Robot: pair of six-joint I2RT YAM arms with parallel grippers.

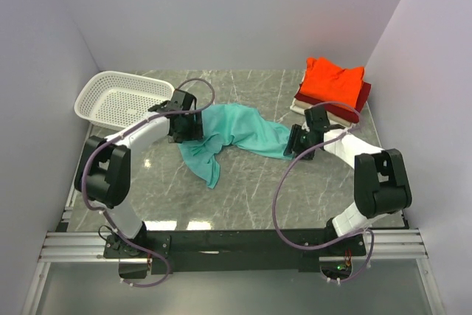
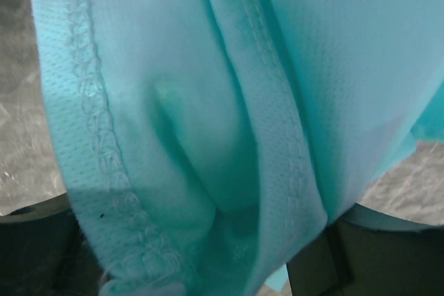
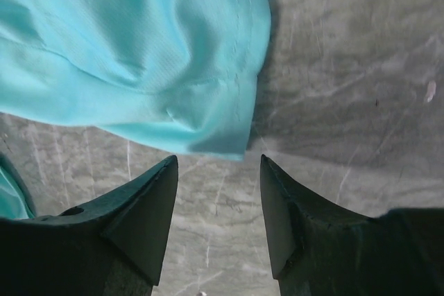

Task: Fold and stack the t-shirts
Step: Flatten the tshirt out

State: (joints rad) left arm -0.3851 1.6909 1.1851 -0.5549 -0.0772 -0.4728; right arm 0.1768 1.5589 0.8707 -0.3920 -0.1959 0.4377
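Observation:
The teal t-shirt (image 1: 243,132) lies crumpled across the middle of the marble table, one end hanging toward the front. My left gripper (image 1: 186,129) is at its left end, closing on a bunched, hemmed edge of the shirt (image 2: 208,102) that fills the left wrist view. My right gripper (image 1: 295,142) is open at the shirt's right end, with nothing between its fingertips (image 3: 163,178). The shirt's corner (image 3: 139,53) lies just beyond them. Folded orange-red (image 1: 333,81), dark red (image 1: 363,94) and cream (image 1: 299,106) shirts are stacked at the back right.
A white mesh basket (image 1: 122,97) stands at the back left, close behind my left arm. Pale walls close in the table on three sides. Bare marble (image 3: 347,67) lies under and right of my right gripper.

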